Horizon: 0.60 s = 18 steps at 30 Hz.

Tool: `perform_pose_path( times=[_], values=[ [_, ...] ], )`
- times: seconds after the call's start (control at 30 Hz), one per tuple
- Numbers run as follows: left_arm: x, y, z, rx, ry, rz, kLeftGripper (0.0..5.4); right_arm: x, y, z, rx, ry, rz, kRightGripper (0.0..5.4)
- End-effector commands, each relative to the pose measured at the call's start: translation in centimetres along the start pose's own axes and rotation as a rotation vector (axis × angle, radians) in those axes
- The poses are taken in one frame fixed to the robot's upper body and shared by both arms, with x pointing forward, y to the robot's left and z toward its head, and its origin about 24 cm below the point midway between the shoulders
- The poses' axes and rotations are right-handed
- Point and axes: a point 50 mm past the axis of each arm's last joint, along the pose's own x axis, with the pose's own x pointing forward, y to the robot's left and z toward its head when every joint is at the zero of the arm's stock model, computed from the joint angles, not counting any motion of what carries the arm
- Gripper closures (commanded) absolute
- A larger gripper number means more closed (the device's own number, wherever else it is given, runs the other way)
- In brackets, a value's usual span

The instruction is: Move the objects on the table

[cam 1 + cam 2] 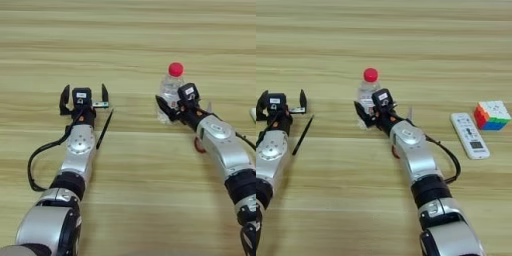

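Observation:
A clear plastic bottle [169,90] with a red cap [370,75] stands upright at mid-table. My right gripper [184,106] is right at its base on the near side, its fingers half open, and it hides the bottle's lower part. My left gripper [84,96] is open over the table [130,30] at left with nothing between its fingers. A thin black pen-like stick [104,129] lies just right of the left wrist. The white remote [470,136] lies flat to the right of the right arm.
A multicoloured puzzle cube [492,115] sits just right of the remote. A small red thing [199,146] peeks out from under my right forearm. A black cable [34,165] loops off the left arm.

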Motion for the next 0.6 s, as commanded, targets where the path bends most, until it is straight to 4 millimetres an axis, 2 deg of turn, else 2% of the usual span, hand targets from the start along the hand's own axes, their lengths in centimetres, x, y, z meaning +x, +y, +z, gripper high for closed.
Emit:
perform_pose_path(
  times=[0.03, 0.1, 0.27, 0.6],
  values=[
    [-0.01, -0.09, 0.08, 0.001, -0.004, -0.001, 0.0, 0.28, 0.32, -0.21, 0.002, 0.011, 0.016, 2.17],
    [0.0, -0.08, 0.08, 0.001, -0.003, -0.001, 0.0, 0.29, 0.32, -0.25, 0.002, 0.011, 0.016, 2.17],
    [0.0, -0.06, 0.07, 0.001, -0.003, -0.001, 0.0, 0.27, 0.33, -0.3, 0.0, 0.011, 0.015, 1.42],
    [0.01, -0.12, 0.07, 0.0, -0.002, -0.001, 0.0, 0.05, 0.22, -0.4, -0.001, 0.011, 0.014, 0.4]
  ],
)
